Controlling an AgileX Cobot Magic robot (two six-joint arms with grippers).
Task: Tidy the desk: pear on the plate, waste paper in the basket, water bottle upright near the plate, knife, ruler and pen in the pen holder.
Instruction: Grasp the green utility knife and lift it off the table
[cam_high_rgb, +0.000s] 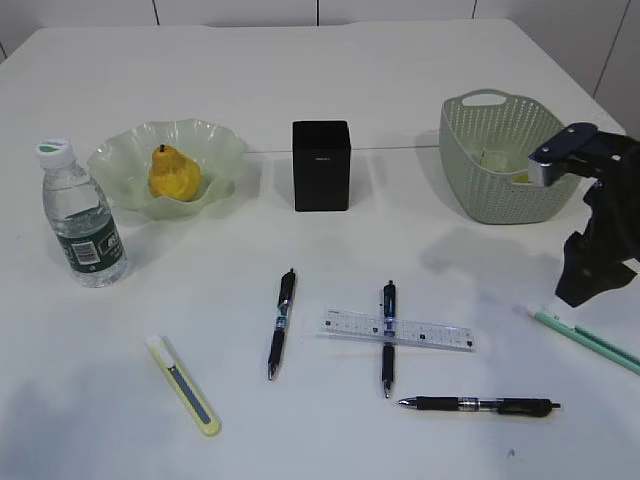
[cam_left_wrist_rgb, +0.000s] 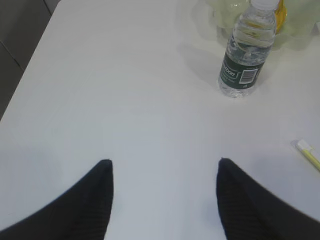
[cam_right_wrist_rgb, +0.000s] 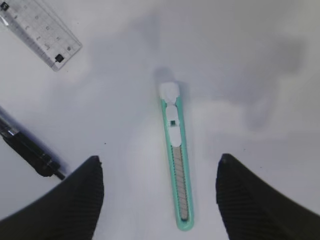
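The white tabletop (cam_high_rgb: 330, 90) carries everything, and the black pen holder (cam_high_rgb: 321, 165) near its middle serves as the landmark. To the right of the pen holder stands the green basket (cam_high_rgb: 495, 160), with pale paper (cam_high_rgb: 497, 160) lying inside it. To the left of the pen holder sits the ruffled glass plate (cam_high_rgb: 130, 150), and the yellow pear (cam_high_rgb: 174, 174) rests on it. Further left and nearer the camera, the water bottle (cam_high_rgb: 83, 215) stands upright just beside the plate.

In front of the pen holder lies the clear ruler (cam_high_rgb: 396, 329), with one pen (cam_high_rgb: 387, 337) lying across it. Another pen (cam_high_rgb: 281, 322) lies to the left of that ruler, and a third pen (cam_high_rgb: 480, 405) lies in front of it to the right. A yellow knife (cam_high_rgb: 184, 385) lies in front and well to the left of the pen holder. A green knife (cam_right_wrist_rgb: 176, 157) lies far to the right.

The right end effector (cam_right_wrist_rgb: 160, 172) hangs above the green knife, jaws spread wide and holding nothing. The left end effector (cam_left_wrist_rgb: 162, 172) is also spread open and empty above bare tabletop, far left of the pen holder.
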